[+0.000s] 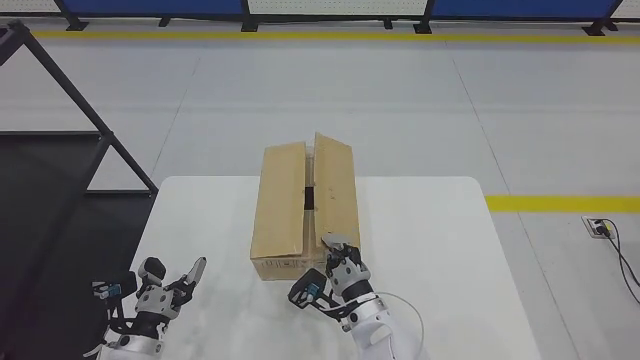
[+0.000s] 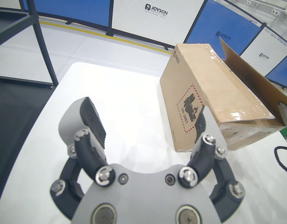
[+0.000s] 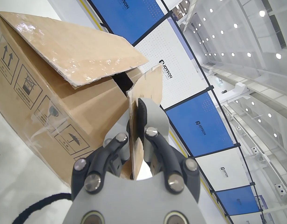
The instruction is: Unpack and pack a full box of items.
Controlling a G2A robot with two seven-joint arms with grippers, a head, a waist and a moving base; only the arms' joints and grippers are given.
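Firmly, the right gripper (image 3: 135, 114) clamps the box's (image 1: 285, 200) raised flap (image 3: 149, 82) near its end, likely light, stiff, tearable cardboard, while the left gripper (image 2: 146, 108) hangs open beside the box.

Silver left tool (image 2: 146, 105) has black ribbed pads (image 2: 93, 120), black links, screws.
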